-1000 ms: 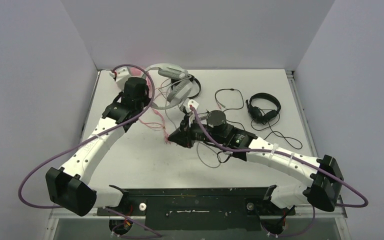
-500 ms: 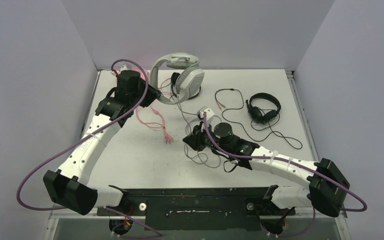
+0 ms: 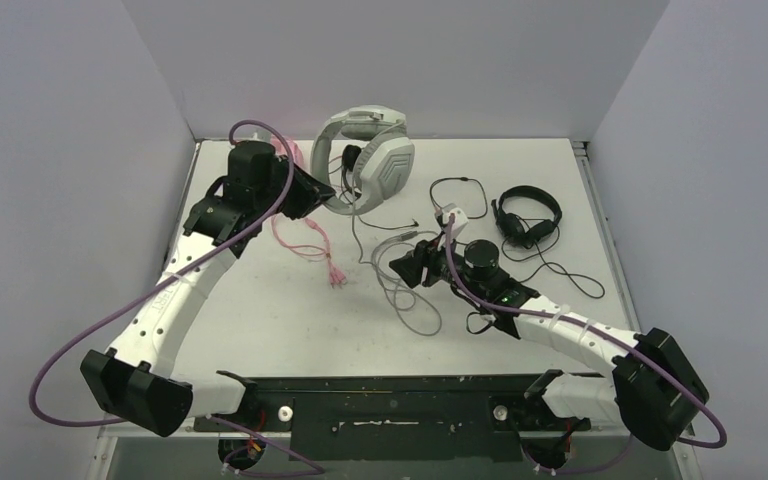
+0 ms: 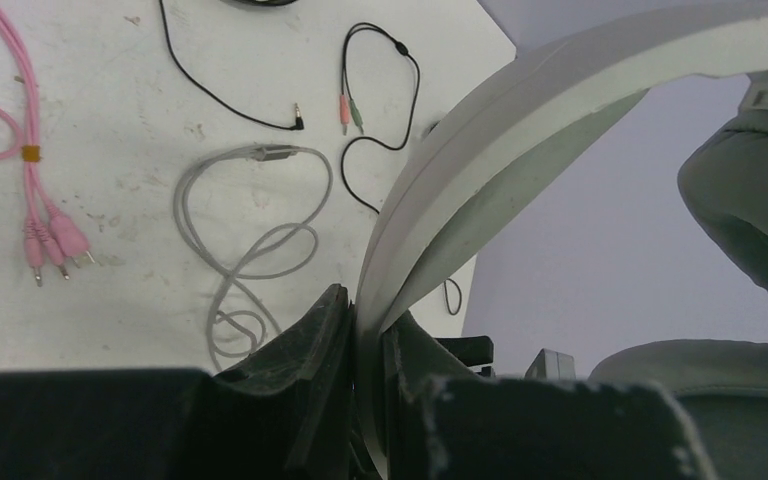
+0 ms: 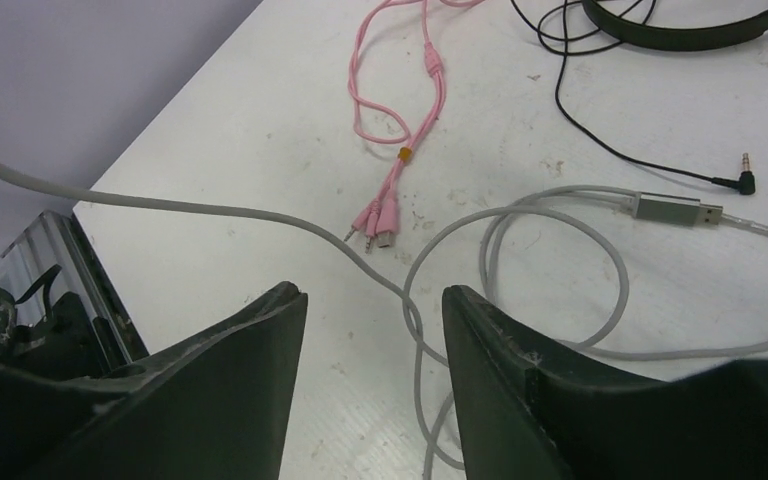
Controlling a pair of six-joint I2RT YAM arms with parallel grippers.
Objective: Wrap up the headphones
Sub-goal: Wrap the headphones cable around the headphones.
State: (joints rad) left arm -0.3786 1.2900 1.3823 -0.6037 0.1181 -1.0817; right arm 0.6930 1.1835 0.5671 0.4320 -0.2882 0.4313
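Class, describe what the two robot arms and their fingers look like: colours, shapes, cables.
The left arm and right arm have white shells between bulky black joint housings. A purple cable loops along each. The left gripper and right gripper are black, each with two thick, wedge-shaped fingers.

A robotics lab test cell. Plain grey walls box in a white counter on three sides, and two cabled robot arms are bolted along its near edge.
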